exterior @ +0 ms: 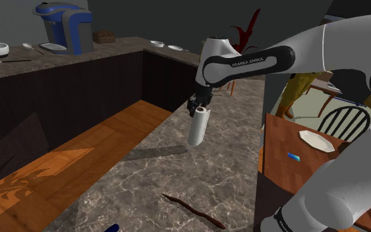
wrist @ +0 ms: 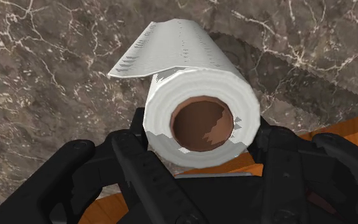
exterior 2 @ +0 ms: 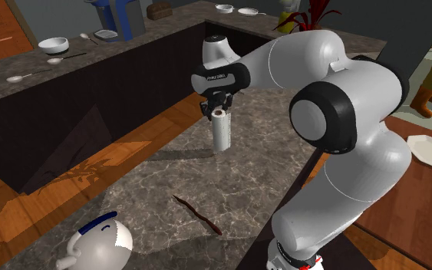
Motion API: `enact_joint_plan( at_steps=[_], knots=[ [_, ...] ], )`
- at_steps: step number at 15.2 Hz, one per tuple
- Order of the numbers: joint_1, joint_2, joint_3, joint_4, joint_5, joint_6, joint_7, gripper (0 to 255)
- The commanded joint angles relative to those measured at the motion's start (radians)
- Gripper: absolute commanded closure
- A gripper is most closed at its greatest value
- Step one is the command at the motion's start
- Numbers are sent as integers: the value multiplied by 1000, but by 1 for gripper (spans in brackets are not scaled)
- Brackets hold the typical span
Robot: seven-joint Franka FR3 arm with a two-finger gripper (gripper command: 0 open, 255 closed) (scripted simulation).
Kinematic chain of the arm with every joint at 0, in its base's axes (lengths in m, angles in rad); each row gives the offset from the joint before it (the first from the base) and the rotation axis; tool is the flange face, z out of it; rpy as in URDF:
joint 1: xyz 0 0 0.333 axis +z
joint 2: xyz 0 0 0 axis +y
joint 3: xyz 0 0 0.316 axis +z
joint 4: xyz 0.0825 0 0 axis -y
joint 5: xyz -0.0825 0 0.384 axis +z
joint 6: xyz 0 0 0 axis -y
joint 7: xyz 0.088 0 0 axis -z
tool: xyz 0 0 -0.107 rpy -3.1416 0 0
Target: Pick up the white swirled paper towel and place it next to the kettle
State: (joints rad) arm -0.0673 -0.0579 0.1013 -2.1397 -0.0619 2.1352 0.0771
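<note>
On the grey-brown marbled counter (exterior: 177,184) that ran along a sunken wooden floor, the white arm (exterior: 256,62) reached out from its stand and bent down over the middle of the stone. A rounded white kettle (exterior 2: 99,242) with a dark blue handle stood near the counter's end, at the second exterior view's lower left, well apart from the arm's hand. The white paper towel roll (exterior: 198,128) hung nearly upright, slightly tilted, under the hand, its lower end seemingly clear of the stone and its shadow cast off to the shoulder view's left. A loose sheet flared from the roll's side, and its brown core showed at the end facing the wrist camera. The black gripper (exterior: 201,107) was closed partway around the roll's upper end, and its fingers (wrist: 145,172) pressed against the roll on both sides, clasping it. A thin dark brown strip (exterior 2: 197,215) lay flat on the stone between roll and kettle, touching neither
</note>
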Motion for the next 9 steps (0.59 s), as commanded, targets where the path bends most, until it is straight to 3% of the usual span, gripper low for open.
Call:
enact_joint_plan(
  at_steps=[1,9],
  knots=[
    [0,-12,0,16,2,-28,-3,255],
    [0,-41,-1,93,9,-134,-12,255]
  ],
)
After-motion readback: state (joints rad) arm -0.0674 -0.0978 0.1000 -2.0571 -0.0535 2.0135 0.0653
